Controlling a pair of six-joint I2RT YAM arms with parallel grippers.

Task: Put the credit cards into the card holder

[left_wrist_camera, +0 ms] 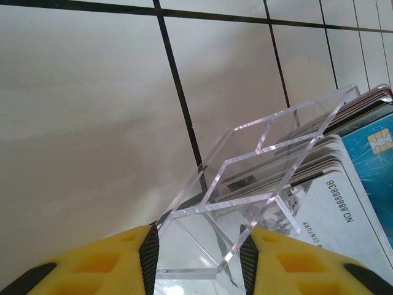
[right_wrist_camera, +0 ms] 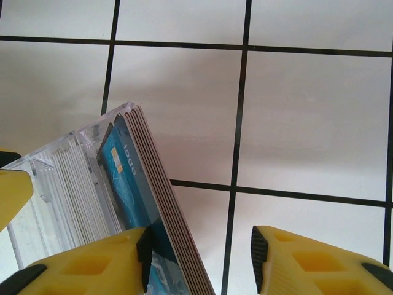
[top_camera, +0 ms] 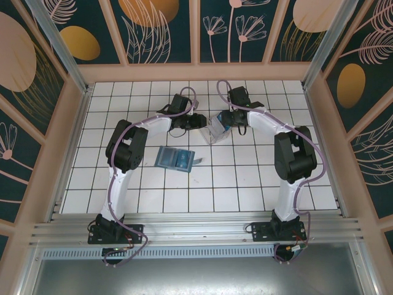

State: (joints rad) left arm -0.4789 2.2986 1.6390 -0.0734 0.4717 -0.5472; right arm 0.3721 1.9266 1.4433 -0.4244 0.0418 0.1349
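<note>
Top external view: I locate the card holder (top_camera: 174, 158) lying open and flat on the tiled table (top_camera: 258, 178). It is nearer the arm bases than both grippers and well apart from them. One credit card is in its right-hand pocket; the others are not in it. They stand on edge as a tight stack inside a clear plastic box (left_wrist_camera: 245, 166) farther out, between the two grippers.

Left gripper (left_wrist_camera: 198, 261): the jaws are at a middling width, with one pad on each side of the box's end. I judge this to be a clamp on the box, not on any card.

Right gripper (right_wrist_camera: 199, 261): the jaws are open. The outer edge of the stack sits just inside one pad. The other pad is clear of it, with bare tile showing in the gap. Nothing is held.

Handling notes:
- **Cards:** I expect each card to be light, thin, stiff across its face and slick. Packed face to face, several may lift together.
- **Hold point:** I would take the outermost card by its exposed edge, pads on its two flat faces, and draw it out along the slot line.
- **Blue card (left_wrist_camera: 374, 153):** it sits behind several others.
- **Box:** it looks like rigid acrylic, likely to slide or tip if unclamped.
- **Holder:** it looks soft, so its pockets may need steadying on insertion.
</note>
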